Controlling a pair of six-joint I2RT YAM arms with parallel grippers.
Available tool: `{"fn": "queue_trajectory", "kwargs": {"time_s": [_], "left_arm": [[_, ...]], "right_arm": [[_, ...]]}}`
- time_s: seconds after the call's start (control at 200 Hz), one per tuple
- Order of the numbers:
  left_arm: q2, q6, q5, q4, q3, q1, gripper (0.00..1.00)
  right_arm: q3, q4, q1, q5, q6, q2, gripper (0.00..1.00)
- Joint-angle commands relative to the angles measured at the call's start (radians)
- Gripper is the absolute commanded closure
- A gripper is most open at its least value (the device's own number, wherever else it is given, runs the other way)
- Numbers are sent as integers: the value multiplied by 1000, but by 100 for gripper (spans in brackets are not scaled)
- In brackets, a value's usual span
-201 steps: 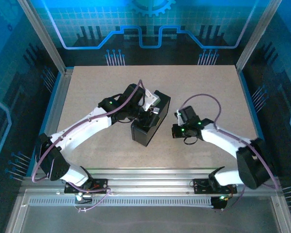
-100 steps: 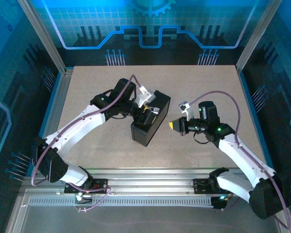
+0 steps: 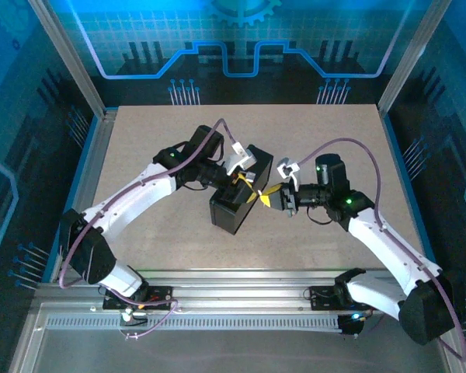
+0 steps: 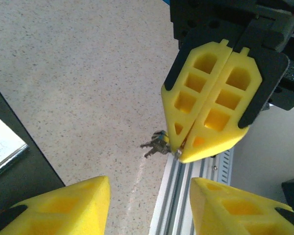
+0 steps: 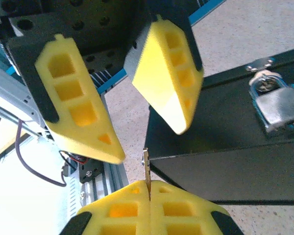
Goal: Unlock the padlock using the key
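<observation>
Top external view: 2 white arms reach toward each other over a speckled beige table (image 3: 334, 132). The left gripper (image 3: 247, 189) sits above the right edge of a black box (image 3: 231, 210), and the right gripper (image 3: 275, 199) is just beside it, yellow tips nearly meeting.

Right wrist view: the right gripper's 2 yellow fingers are pressed together on the key (image 5: 146, 164). Its thin grey blade stands upright out of the seam between them. Above it, the left gripper's 2 fingers (image 5: 78, 110) are spread apart with nothing between them. The blade points into that gap without touching either finger. The padlock (image 5: 277, 105) hangs on a hasp on the box's dark side, to the right, apart from the key. It looks silvery here.

Left wrist view: the right gripper's closed tips point down. A small cluster of grey metal (image 4: 156, 143) hangs beside them, too small to make out.
</observation>
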Motion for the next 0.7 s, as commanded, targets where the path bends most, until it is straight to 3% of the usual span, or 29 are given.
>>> {"fn": "queue_trajectory", "kwargs": {"time_s": [0.0,0.21,0.38,0.695], "left_arm": [[15,20,71,6,44,7,54],[12,32,88,9,42,8,62],[21,40,108,0,43,8,75],[31,51,142,-9,46,6,85]], "right_arm": [[48,-12,32,-32,-47,24,100],[63,-40,40,-22,-67,47,100],[61,-45,40,-32,-77,44,100],[73,-42,41,-31,-78,68,100]]}}
